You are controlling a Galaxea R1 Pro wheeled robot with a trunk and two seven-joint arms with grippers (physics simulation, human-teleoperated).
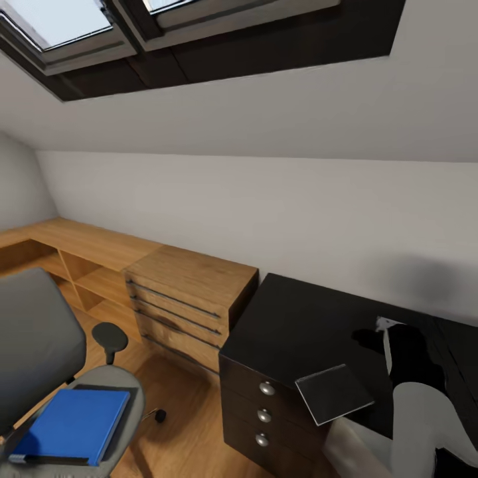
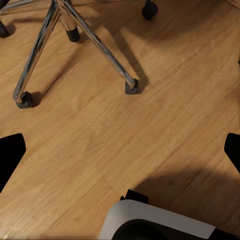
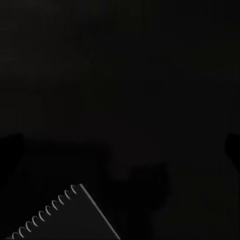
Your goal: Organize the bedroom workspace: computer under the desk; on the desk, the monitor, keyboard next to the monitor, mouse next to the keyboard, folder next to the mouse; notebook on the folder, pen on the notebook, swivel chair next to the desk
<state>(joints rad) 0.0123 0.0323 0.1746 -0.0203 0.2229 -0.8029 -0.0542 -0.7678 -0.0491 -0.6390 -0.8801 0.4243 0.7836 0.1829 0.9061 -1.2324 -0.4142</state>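
Blue folder [image 1: 73, 425] seen on swivel chair [image 1: 40, 352]; notebook [image 1: 333, 393] overhangs the surface [image 1: 299, 325] front edge.
Both pincers spread wide, nothing held.

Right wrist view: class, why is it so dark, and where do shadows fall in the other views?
Right wrist view: the black desk takes up most of the picture, the notebook a faint corner. Left wrist view: soft chair-leg shadows on the wood floor. Head view: a blurred shadow on the wall above the desk.
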